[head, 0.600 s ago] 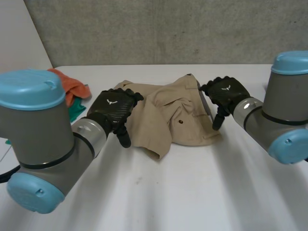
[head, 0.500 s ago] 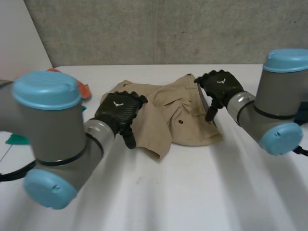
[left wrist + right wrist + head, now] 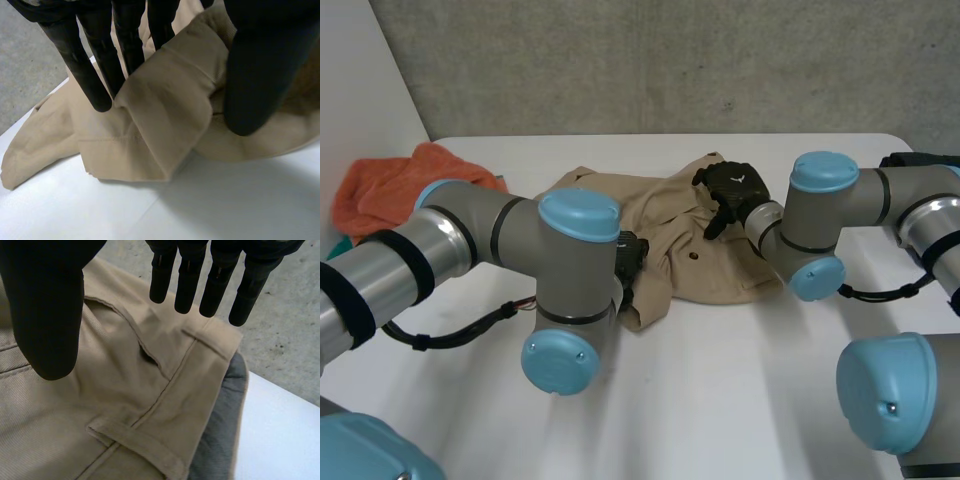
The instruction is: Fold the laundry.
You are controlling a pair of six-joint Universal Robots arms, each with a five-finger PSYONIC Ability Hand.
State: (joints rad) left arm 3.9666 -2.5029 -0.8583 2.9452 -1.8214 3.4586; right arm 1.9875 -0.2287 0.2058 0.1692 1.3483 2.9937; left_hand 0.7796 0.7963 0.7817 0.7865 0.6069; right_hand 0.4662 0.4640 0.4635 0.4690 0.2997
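Crumpled khaki shorts [image 3: 680, 240] lie in the middle of the white table [image 3: 720, 400]. My left hand [image 3: 632, 255] is at their near leg, half hidden behind my left arm's elbow. In the left wrist view its fingers [image 3: 125, 35] and thumb [image 3: 260, 75] press down on either side of a raised fold at the leg hem [image 3: 150, 140], pinching it. My right hand [image 3: 732, 185] hovers over the waistband at the far right. Its fingers [image 3: 190, 270] are straight and its thumb [image 3: 47, 305] stands apart above a pocket slit and belt loop [image 3: 135, 440], holding nothing.
An orange towel [image 3: 390, 185] is heaped at the table's left, with a bit of green cloth [image 3: 328, 245] at the edge. A dark object [image 3: 920, 160] sits at the far right. A grey wall stands behind the table.
Both arms have swung inward. The left hand moved right and down onto the near leg hem. The right hand moved left over the waistband.
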